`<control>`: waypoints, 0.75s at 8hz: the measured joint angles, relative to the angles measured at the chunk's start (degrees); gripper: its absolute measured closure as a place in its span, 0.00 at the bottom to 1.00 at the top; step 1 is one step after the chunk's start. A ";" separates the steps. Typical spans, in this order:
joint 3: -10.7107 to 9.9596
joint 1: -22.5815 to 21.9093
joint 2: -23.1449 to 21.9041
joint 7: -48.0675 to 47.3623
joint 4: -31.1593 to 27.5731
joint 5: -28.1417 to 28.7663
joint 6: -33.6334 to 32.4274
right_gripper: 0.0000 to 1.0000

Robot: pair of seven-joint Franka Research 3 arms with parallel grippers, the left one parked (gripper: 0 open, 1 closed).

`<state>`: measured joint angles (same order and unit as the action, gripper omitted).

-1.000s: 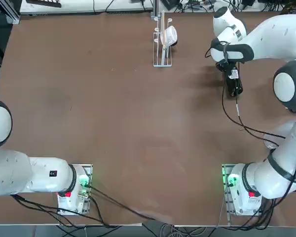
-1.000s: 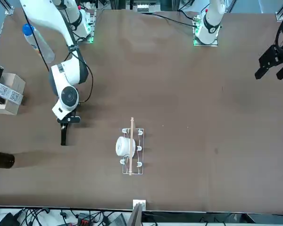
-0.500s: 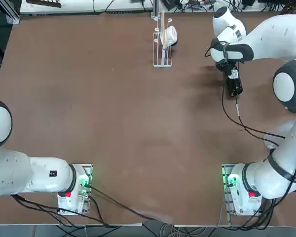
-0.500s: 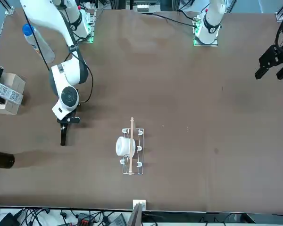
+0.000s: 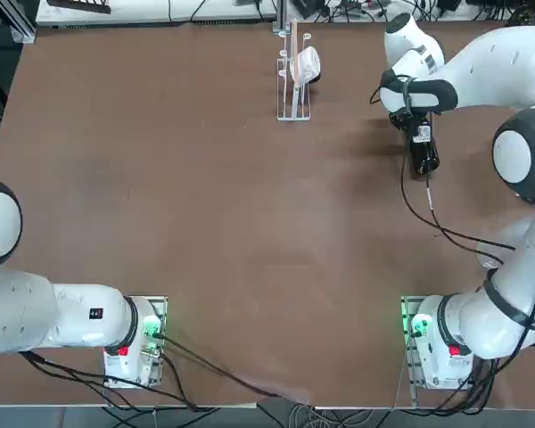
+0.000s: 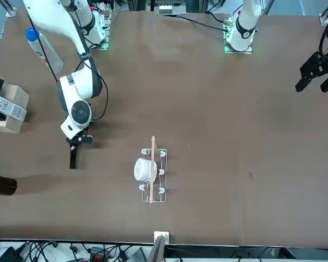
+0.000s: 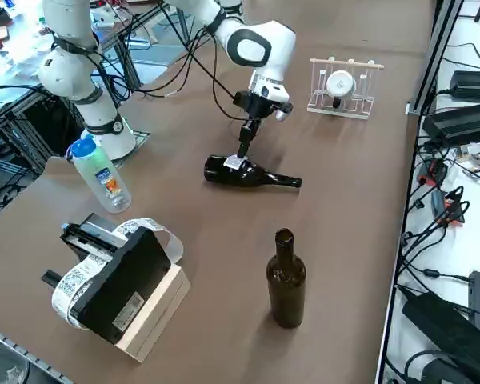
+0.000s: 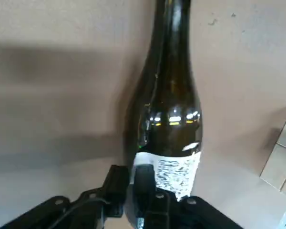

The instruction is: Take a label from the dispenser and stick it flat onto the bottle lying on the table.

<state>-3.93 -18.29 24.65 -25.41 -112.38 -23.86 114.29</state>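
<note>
1. The bottle [image 7: 248, 173] is dark, nearly black glass, lying on its side on the table [image 7: 344, 208], its long slim neck stretched away from the robot's bases. In the wrist view the bottle [image 8: 170, 109] shows glints along its shoulder.
2. The label [image 8: 174, 172], white with dark speckly print, sits across the bottle's body, about as wide as the body itself. One corner looks a bit lifted.
3. The right gripper [image 7: 243, 150] points down at a slant onto the labelled part, fingers [image 8: 144, 183] pretty much together with nothing pinched between them, tips pressing on the label's edge.
4. The dispenser [image 7: 112, 280] sits on a pale block near the table edge, well apart from the bottle, a strip of printed labels looping out of it.
5. Other stuff around: a clear plastic bottle [image 7: 100, 176] with a blue cap, a second dark bottle [image 7: 286, 280] standing upright, none of it in the way.
6. The clear rack [image 7: 342, 88] farther off holds a white lump.
</note>
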 joint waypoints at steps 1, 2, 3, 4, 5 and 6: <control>0.01 -0.01 0.16 -0.02 0.00 0.01 0.10 0.82; 0.01 -0.01 0.19 -0.03 0.00 0.02 0.12 0.81; 0.01 0.00 0.20 -0.03 0.00 0.03 0.12 0.81; 0.01 0.00 0.22 -0.03 0.00 0.03 0.13 0.81; 0.01 0.00 0.23 -0.03 0.00 0.03 0.13 0.81; 0.01 0.00 0.29 -0.03 0.01 0.04 0.13 0.81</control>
<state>-3.92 -18.29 24.93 -25.44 -112.37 -23.82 114.42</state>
